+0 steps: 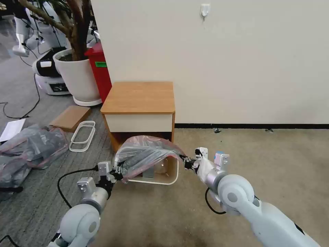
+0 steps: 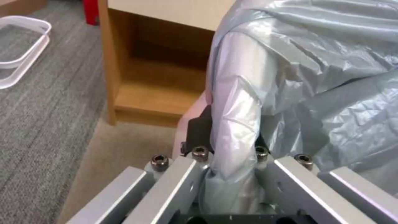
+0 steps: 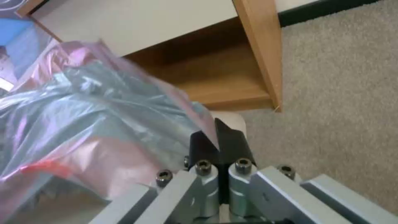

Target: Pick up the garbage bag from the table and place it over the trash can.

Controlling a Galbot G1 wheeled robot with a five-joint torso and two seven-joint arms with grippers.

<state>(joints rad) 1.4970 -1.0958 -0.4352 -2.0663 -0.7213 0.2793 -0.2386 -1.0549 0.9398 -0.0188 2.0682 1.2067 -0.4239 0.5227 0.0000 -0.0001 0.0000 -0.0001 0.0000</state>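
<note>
The grey translucent garbage bag [image 1: 145,156] with its pink edge is stretched between both grippers, draped over the cream trash can [image 1: 168,174] that stands on the floor in front of the wooden table [image 1: 140,97]. My left gripper [image 1: 116,172] is shut on the bag's left edge, and the plastic [image 2: 236,118] is bunched between its fingers. At the bag's right edge my right gripper [image 1: 186,161] is shut on the pink rim [image 3: 124,102], just above the can's rim. The bag hides most of the can's opening.
A heap of similar grey-pink bags [image 1: 29,147] lies on the floor at left, beside white frames [image 1: 83,135] and a brown board [image 1: 70,117]. A white planter [image 1: 78,77] and a red bin [image 1: 99,70] stand to the left of the table, past the wall's left end. Open carpet lies at right.
</note>
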